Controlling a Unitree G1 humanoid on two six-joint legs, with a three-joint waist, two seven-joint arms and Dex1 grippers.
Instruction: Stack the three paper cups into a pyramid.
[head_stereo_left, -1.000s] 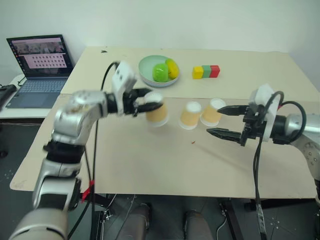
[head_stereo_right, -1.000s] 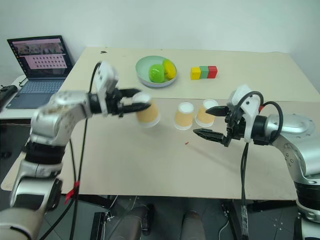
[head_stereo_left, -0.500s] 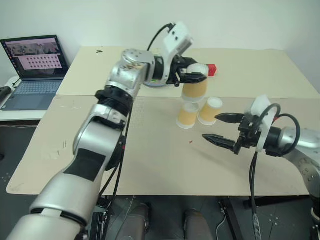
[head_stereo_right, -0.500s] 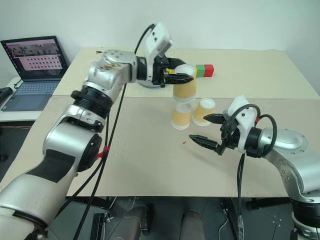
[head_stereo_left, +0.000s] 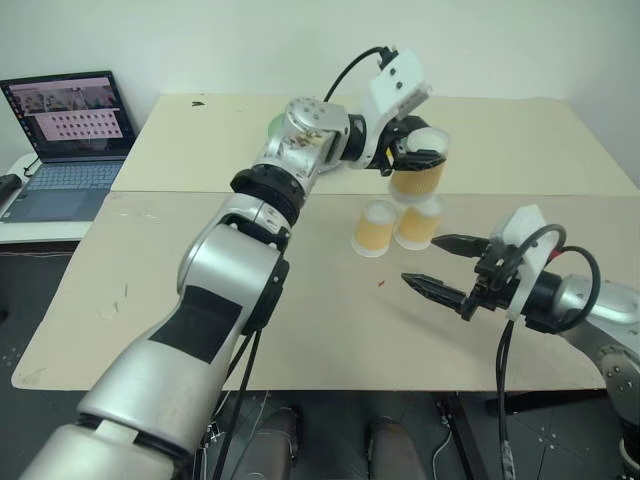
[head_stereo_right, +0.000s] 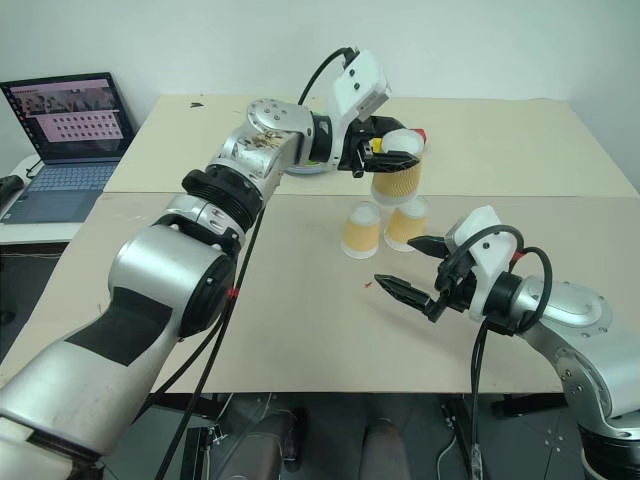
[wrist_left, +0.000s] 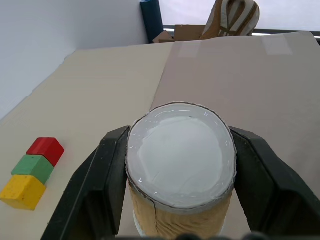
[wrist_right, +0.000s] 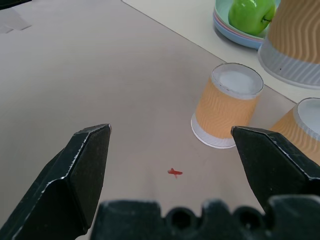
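Left tool (head_stereo_left: 418, 158) clamped, arm outstretched, right tool (head_stereo_left: 447, 267) spread wide

The left gripper (head_stereo_right: 392, 160) clamps an upside-down cup (head_stereo_right: 396, 168) just above two cups (head_stereo_right: 362, 229) on the table (head_stereo_right: 300, 300); the right gripper (head_stereo_right: 415, 268) gapes nearby.
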